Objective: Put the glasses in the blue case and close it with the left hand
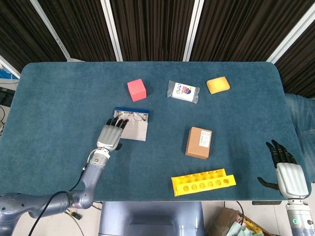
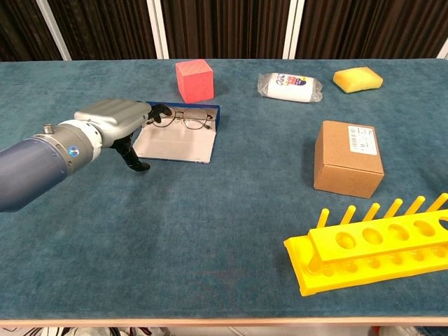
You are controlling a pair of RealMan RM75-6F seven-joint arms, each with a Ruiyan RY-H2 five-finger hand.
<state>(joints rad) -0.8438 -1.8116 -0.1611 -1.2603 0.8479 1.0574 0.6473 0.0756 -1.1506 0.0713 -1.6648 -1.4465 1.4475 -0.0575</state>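
The blue case [image 1: 133, 124] [image 2: 180, 140] lies open and flat, its grey lining up and its blue edge on the far side. Thin wire-framed glasses [image 1: 132, 116] [image 2: 183, 120] rest inside it along that far edge. My left hand [image 1: 110, 135] [image 2: 115, 123] hovers at the case's left end with its fingers stretched toward the glasses and nothing held. In the head view my right hand [image 1: 286, 173] sits at the table's near right corner, fingers spread and empty, far from the case.
A red cube [image 1: 137, 90] stands just beyond the case. A wrapped packet [image 1: 182, 91], a yellow sponge [image 1: 218, 85], a cardboard box [image 1: 199, 142] and a yellow tube rack [image 1: 203, 182] occupy the right half.
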